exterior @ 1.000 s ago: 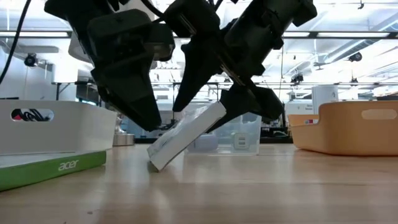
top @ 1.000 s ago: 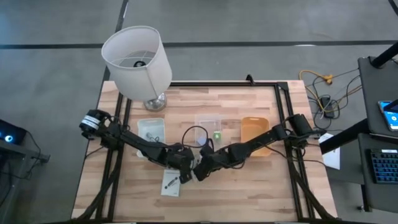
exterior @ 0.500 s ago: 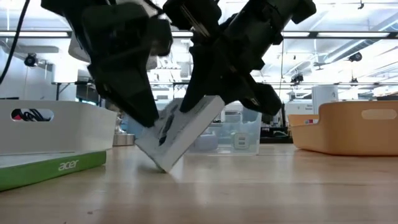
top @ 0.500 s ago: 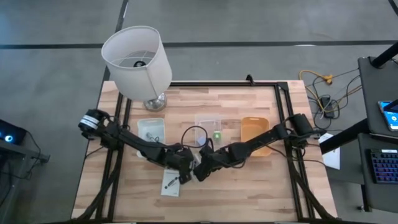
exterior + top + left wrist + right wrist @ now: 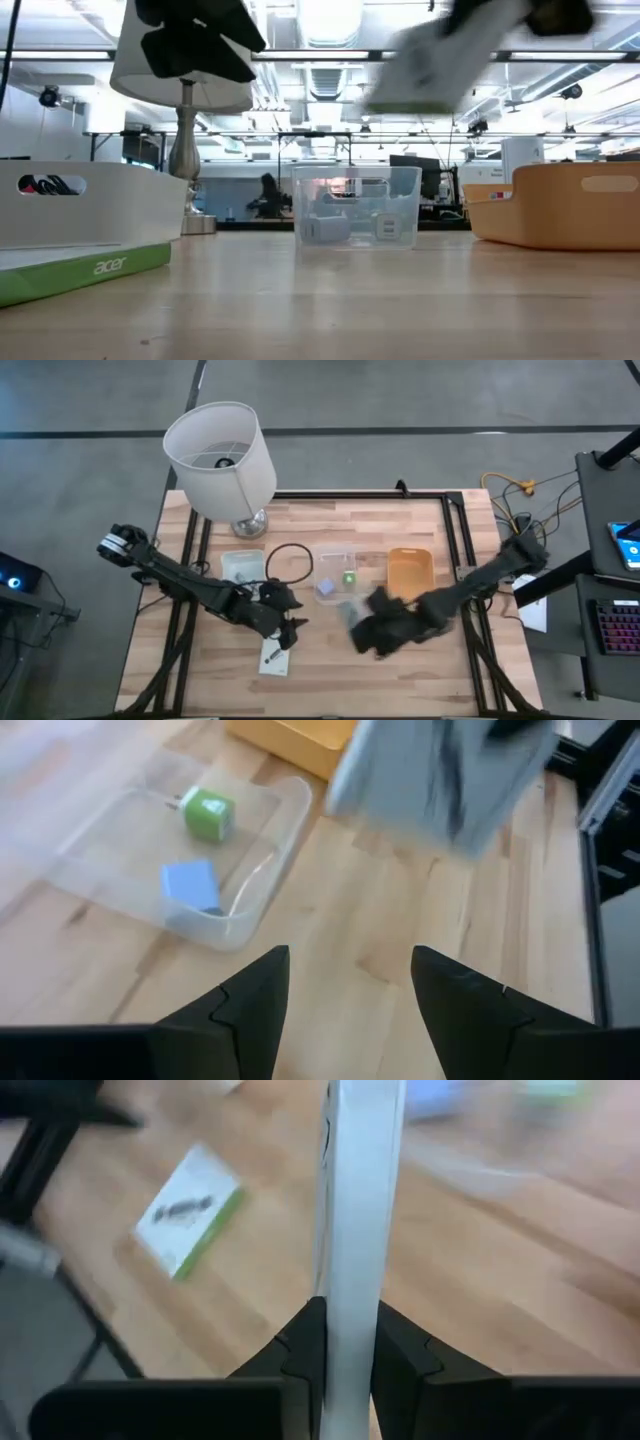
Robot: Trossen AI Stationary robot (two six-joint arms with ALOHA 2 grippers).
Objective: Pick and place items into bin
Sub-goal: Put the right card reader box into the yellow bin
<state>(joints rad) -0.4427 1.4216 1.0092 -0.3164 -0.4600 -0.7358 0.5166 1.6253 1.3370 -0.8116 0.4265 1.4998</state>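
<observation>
White packet is pinched edge-on in my right gripper, up off the bench in front of the orange bin. Second packet lies flat just by my left gripper, whose fingers are spread with nothing in them. Green piece and blue piece sit in the clear bin; black cable beside it is my left arm's own.
</observation>
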